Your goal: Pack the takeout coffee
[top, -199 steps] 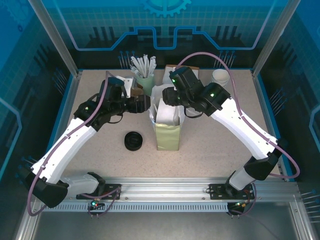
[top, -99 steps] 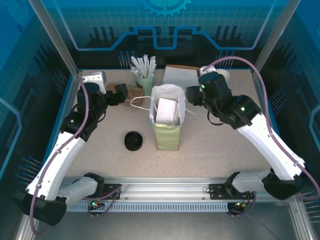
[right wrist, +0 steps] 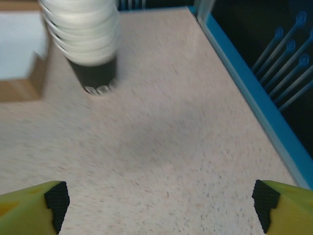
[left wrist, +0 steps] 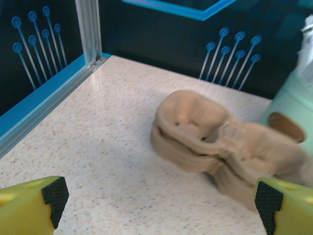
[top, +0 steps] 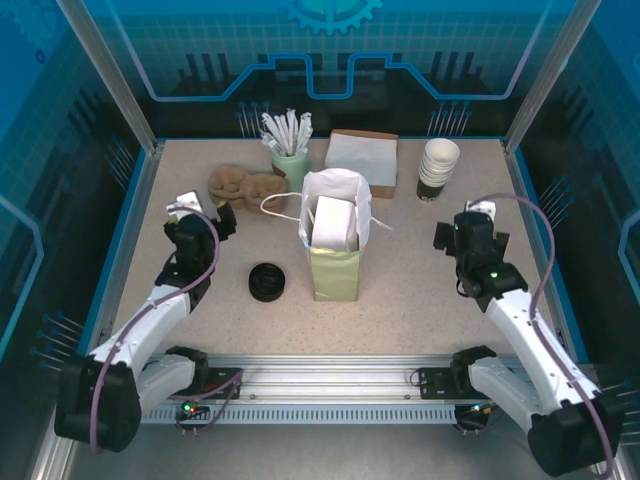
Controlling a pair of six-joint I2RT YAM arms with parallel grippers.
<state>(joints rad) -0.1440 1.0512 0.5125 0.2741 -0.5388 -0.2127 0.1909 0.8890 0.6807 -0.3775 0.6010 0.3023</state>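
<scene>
Both pincers stand spread wide with nothing between their yellow fingers: the left pincer (left wrist: 156, 198) looks along the speckled beige surface (top: 420, 290) at a crumpled tan pulp cup carrier (left wrist: 215, 142) near the far left corner. The right pincer (right wrist: 159, 200) faces the stack of white-rimmed lidless paper cups (right wrist: 88, 39) near the far right corner.

A second ago the two arms met over the mouth of the tall white paper bag with an olive-green-looking front (top: 335, 275), which stands at the middle of the surface. Half a second ago they were lifting apart. Now each has drawn back toward its own side edge, well clear of the bag, and the right fingers have been spreading on the way.

No lidded cup stands out on the surface, so I judge the takeout coffee, a small olive-green-sided paper cup with a round black lid, to be down inside the bag, hidden by its walls and by the white folded thing (top: 335, 222) showing at the mouth. The low black pile of plastic lids (top: 267, 281) lies apart, left of the bag.

Empty fingers and a clean retreat suggest that the packing is done, or nearly so. The bag stands upright with its handles loose.
</scene>
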